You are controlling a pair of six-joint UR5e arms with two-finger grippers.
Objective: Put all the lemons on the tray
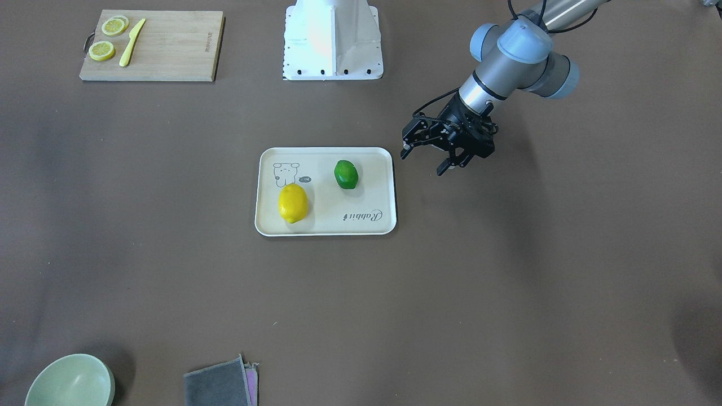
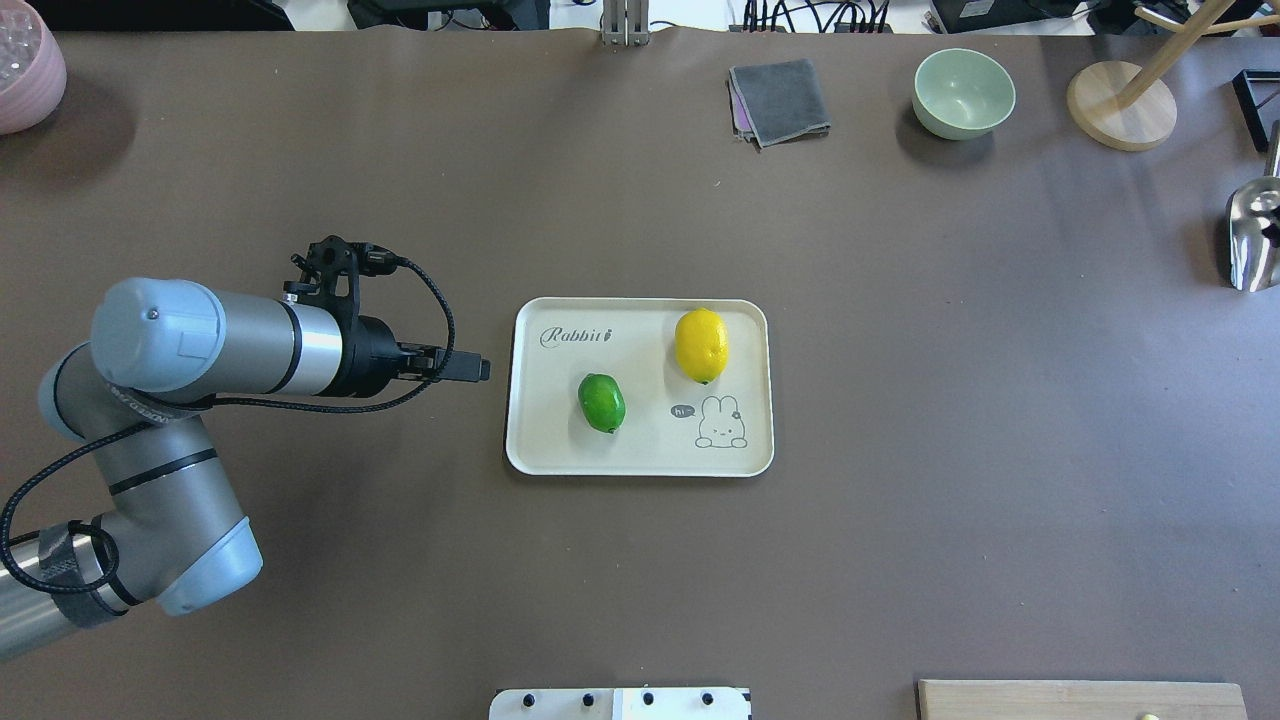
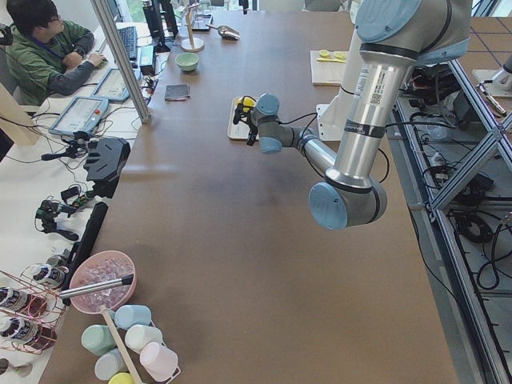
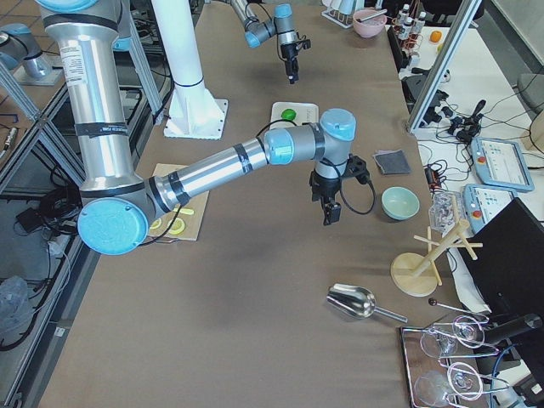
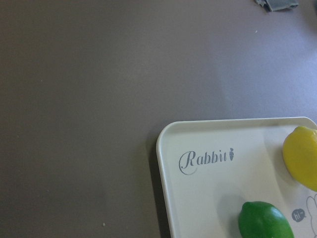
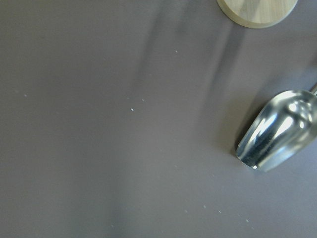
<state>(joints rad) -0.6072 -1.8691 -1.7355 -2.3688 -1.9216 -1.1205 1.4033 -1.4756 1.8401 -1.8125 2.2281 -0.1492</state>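
The yellow lemon (image 1: 293, 203), a bright oval with a nubbed tip, and the green lemon (image 1: 346, 174), smaller and glossy, both lie on the tray (image 1: 327, 228), apart from each other. The tray is flat, rectangular and beige, with a raised white rim and rounded corners. A small cartoon animal is drawn at one end and "Rabbit" is written in script at the other. The left pincer (image 1: 424, 160) hangs over the matt brown bench (image 1: 507, 282) with its black fingers spread apart and nothing between them. It points at the tray's short side at the script end, and the rim lies just beyond its tips, with only bare bench surface between. The green lemon is the fruit nearer to that pincer, and the yellow one lies farther ahead. The right pincer (image 4: 328, 214) shows only in the side view, pointing down over the bench, well apart from the tray. Whether its fingers are together or apart I cannot tell. Near it on the bench lie a shiny metal scoop (image 6: 277, 131) and the round wooden base (image 6: 257, 10) of a stand. A pale green bowl (image 2: 963, 92) and a folded grey cloth (image 2: 780, 100) sit well beyond the tray from the left pincer. A wooden cutting board (image 1: 163, 45), well apart from the left pincer, carries two thin round lemon slices (image 1: 102, 51) and a pale yellow knife (image 1: 132, 42).
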